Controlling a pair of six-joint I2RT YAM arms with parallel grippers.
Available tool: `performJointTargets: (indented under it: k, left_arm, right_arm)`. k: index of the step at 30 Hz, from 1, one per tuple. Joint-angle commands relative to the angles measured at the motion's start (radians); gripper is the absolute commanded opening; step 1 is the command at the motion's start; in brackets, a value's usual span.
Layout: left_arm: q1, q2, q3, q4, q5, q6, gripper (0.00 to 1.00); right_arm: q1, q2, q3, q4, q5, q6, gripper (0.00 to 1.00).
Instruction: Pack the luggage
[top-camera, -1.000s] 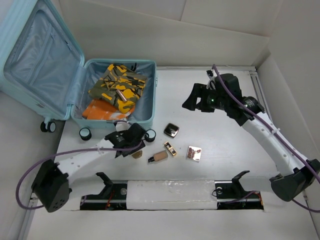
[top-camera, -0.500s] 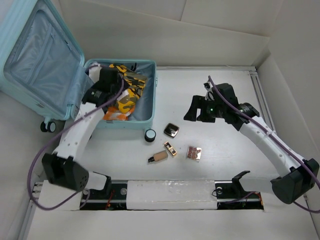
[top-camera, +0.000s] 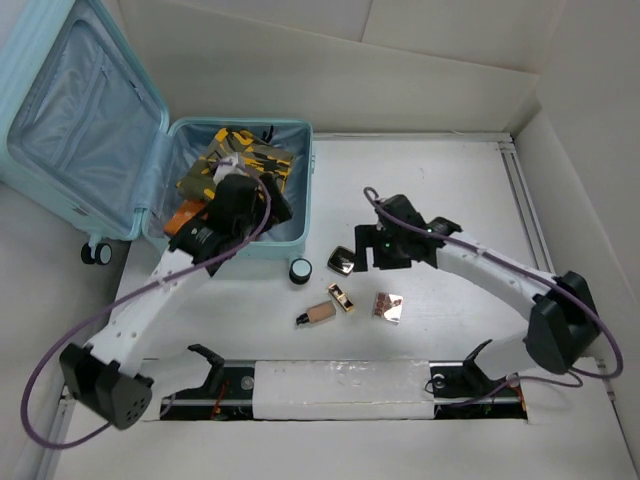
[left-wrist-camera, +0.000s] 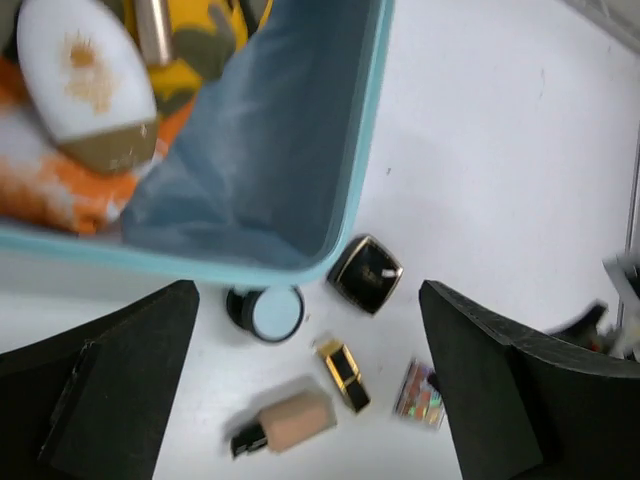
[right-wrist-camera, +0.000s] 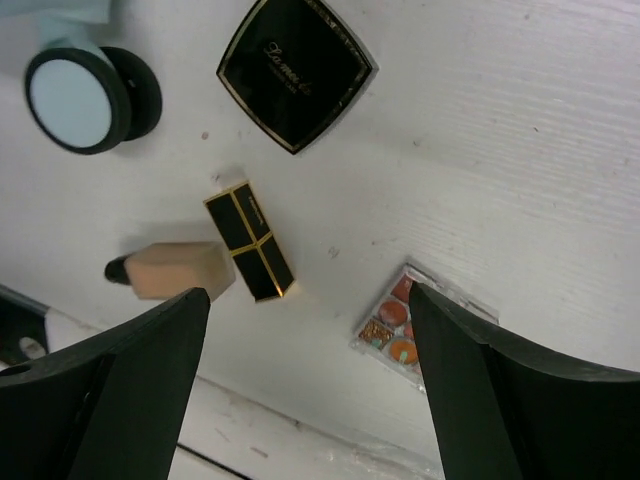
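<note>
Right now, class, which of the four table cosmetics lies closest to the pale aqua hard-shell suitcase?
The square black gold-rimmed compact, off the suitcase's corner; the others lie farther.

luggage (top-camera: 85, 110) sitting at 10 o'clock of compact (top-camera: 343, 261) | lipstick (top-camera: 341, 297) lying at compact's 6 | palette (top-camera: 388, 306) lying at lipstick's 3 | bottle (top-camera: 317, 314) lying at lipstick's 8

One each: luggage (top-camera: 80, 110), compact (top-camera: 344, 261), lipstick (top-camera: 341, 297), foundation bottle (top-camera: 318, 314), eyeshadow palette (top-camera: 388, 306).

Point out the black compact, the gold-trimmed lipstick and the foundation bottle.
black compact (right-wrist-camera: 296, 72): right wrist view, middle of its lid.
gold-trimmed lipstick (right-wrist-camera: 250, 255): right wrist view, middle of its black case.
foundation bottle (left-wrist-camera: 292, 421): left wrist view, on its beige body.
</note>
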Motion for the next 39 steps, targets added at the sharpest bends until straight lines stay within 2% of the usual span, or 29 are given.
performJointTargets:
  k: [1, 3, 9, 12, 17, 26, 29, 30, 31, 33, 34, 35, 39]
  left_arm:
    - [0.000, -0.133, -0.148, -0.018, 0.084, -0.061, 0.90]
    - [0.000, -0.196, -0.259, 0.011, 0.133, -0.072, 0.90]
    - [0.000, -0.310, -0.380, -0.001, 0.193, -0.094, 0.89]
    - [0.000, -0.321, -0.381, -0.001, 0.193, -0.083, 0.89]
    - [0.000, -0.312, -0.359, -0.010, 0.193, -0.055, 0.89]
    - [0.000, -0.301, -0.332, -0.019, 0.203, -0.015, 0.89]
    - [0.000, -0.292, -0.331, -0.019, 0.203, -0.015, 0.89]
    - [0.000, -0.292, -0.322, -0.019, 0.203, -0.005, 0.89]
    - [0.000, -0.292, -0.322, -0.019, 0.213, 0.004, 0.89]
    - [0.000, -0.282, -0.308, -0.004, 0.248, 0.052, 0.88]
    - [0.000, -0.272, -0.284, 0.007, 0.264, 0.086, 0.88]
    - [0.000, -0.272, -0.273, 0.007, 0.264, 0.128, 0.88]
    - [0.000, -0.262, -0.223, -0.005, 0.192, 0.205, 0.88]
  right_arm:
    - [0.058, 0.109, 0.078, 0.077, 0.091, -0.031, 0.88]
    - [0.083, 0.204, 0.117, 0.077, 0.137, -0.040, 0.94]
    - [0.092, 0.397, 0.230, 0.086, 0.200, -0.050, 0.97]
    - [0.101, 0.477, 0.301, 0.063, 0.267, -0.040, 0.99]
    - [0.101, 0.584, 0.373, 0.043, 0.289, -0.040, 0.99]
    - [0.092, 0.664, 0.421, 0.079, 0.306, -0.073, 0.99]
    - [0.092, 0.665, 0.431, 0.088, 0.294, -0.073, 0.85]
    - [0.092, 0.654, 0.421, 0.098, 0.294, -0.059, 0.75]
    - [0.092, 0.640, 0.406, 0.099, 0.294, -0.044, 0.70]
    - [0.082, 0.617, 0.370, 0.099, 0.284, -0.034, 0.64]
    - [0.082, 0.600, 0.355, 0.099, 0.284, -0.024, 0.57]
    - [0.071, 0.551, 0.338, 0.099, 0.284, -0.014, 0.54]
    - [0.020, 0.412, 0.301, 0.073, 0.260, -0.014, 0.54]
